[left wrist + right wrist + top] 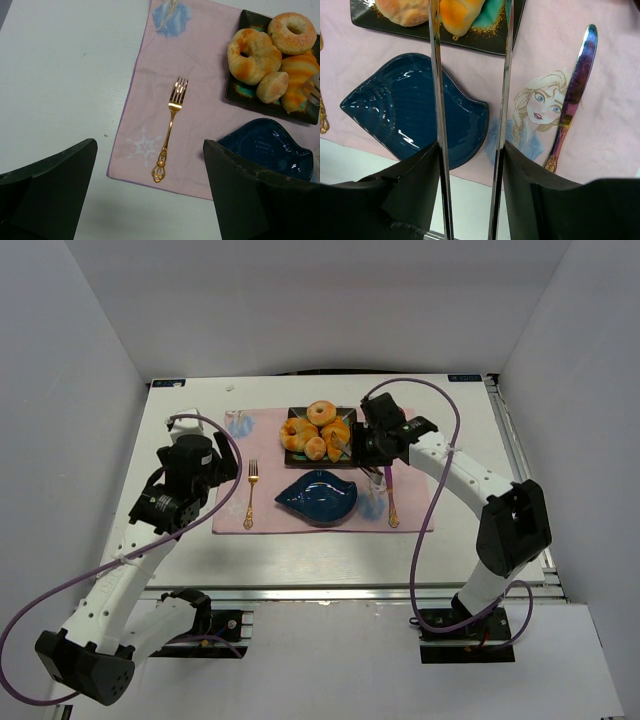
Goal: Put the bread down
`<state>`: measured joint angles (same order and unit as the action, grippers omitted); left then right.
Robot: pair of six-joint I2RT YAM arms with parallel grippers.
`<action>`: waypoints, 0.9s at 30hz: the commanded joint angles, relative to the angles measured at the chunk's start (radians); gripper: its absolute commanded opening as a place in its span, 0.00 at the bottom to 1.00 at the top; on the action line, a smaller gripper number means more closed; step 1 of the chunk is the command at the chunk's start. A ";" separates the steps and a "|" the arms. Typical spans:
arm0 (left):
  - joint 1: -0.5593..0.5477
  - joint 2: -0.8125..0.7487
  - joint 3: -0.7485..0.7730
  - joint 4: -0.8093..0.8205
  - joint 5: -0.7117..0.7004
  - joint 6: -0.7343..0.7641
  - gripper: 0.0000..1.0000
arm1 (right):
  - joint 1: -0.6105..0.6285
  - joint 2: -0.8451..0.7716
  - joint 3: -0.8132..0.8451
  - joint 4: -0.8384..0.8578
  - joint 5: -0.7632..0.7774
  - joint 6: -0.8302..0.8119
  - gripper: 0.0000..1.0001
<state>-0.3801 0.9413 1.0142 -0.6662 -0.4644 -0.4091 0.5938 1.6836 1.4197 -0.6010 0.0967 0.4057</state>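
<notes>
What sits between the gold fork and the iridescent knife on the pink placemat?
The blue leaf-shaped dish lies between the fork and the knife, as seen clearly in the top external view.

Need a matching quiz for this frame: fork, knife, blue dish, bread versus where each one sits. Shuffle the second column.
1. fork
2. knife
3. blue dish
4. bread

A. on the black tray
B. right side of the pink mat
C. left side of the pink mat
D. middle of the pink mat, near its front edge, nothing in it

Pairs: 1-C, 2-B, 3-D, 4-A
</notes>
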 commanded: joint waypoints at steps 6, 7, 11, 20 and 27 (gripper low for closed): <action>0.000 -0.027 -0.014 -0.016 -0.019 0.004 0.98 | 0.006 0.044 0.027 0.053 0.000 0.018 0.55; 0.000 -0.029 -0.016 -0.016 -0.020 0.006 0.98 | 0.008 0.048 0.027 0.055 -0.003 0.018 0.55; 0.000 -0.029 -0.020 -0.015 -0.022 0.006 0.98 | 0.008 0.065 0.021 0.059 -0.003 0.021 0.56; 0.000 -0.026 -0.032 -0.010 -0.026 0.006 0.98 | 0.008 0.100 0.010 0.076 -0.029 0.025 0.49; 0.000 -0.026 -0.042 -0.010 -0.026 0.004 0.98 | 0.006 0.073 0.004 0.084 -0.034 0.041 0.12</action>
<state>-0.3801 0.9337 0.9871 -0.6735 -0.4759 -0.4084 0.5972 1.7809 1.4178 -0.5652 0.0631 0.4305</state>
